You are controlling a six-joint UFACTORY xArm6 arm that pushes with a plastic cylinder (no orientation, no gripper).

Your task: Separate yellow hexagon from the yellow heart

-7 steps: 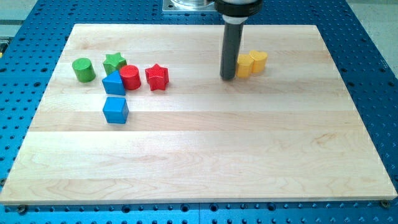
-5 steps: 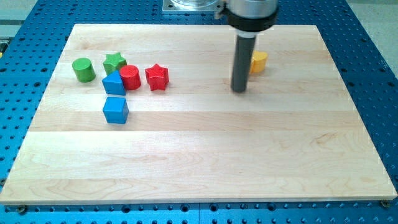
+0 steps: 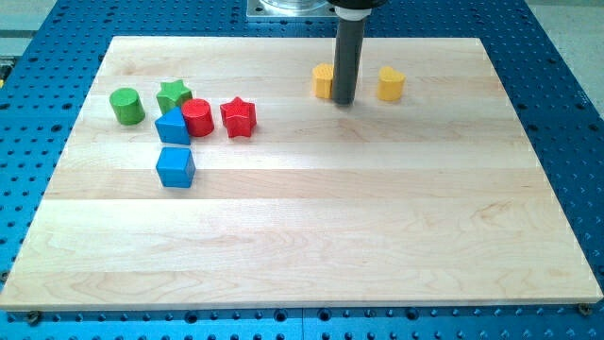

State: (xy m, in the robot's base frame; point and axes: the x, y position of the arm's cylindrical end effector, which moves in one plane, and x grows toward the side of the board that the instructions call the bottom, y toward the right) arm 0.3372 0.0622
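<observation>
My tip (image 3: 344,101) stands between the yellow hexagon (image 3: 324,81), partly hidden, and the separate yellow heart (image 3: 392,84).

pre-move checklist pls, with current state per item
1. Yellow blocks apart: ok. The yellow hexagon and yellow heart have bare board between them.
2. Tip position: ok. My tip stands between the two.
3. Tip touching the hexagon: cannot tell; the rod covers its right edge.
4. Board edge margin: ok. Both yellow blocks sit inside the wooden board, near the view's top.
5. Other blocks clear: ok. The red star and its cluster lie well to the view's left.
</observation>
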